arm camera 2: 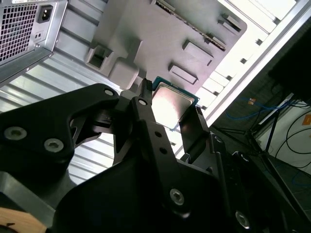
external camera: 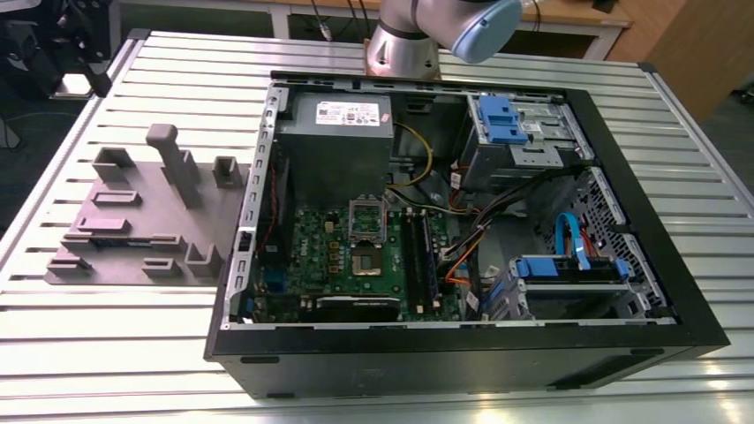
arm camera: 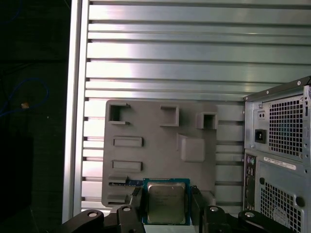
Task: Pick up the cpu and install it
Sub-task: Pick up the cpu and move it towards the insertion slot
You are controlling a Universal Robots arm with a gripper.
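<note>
1. First wrist view: the gripper point(arm camera: 166, 208) pinches the cpu point(arm camera: 166, 200) by two opposite edges, its silver top showing between the jaws.
2. Step in hand, by judgement: the pick is made. The cpu appears lifted above the grey tray point(arm camera: 160, 165), not seated in it.
3. Installing calls for a level carry to the socket point(external camera: 367, 258) inside the open case point(external camera: 471, 362) — well apart from the tray — with the cpu squared to the frame.

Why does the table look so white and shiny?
Light glares off the slatted metal table in the first wrist view and on the near slats in the exterior view; in the second wrist view the cpu gleams too.
</note>
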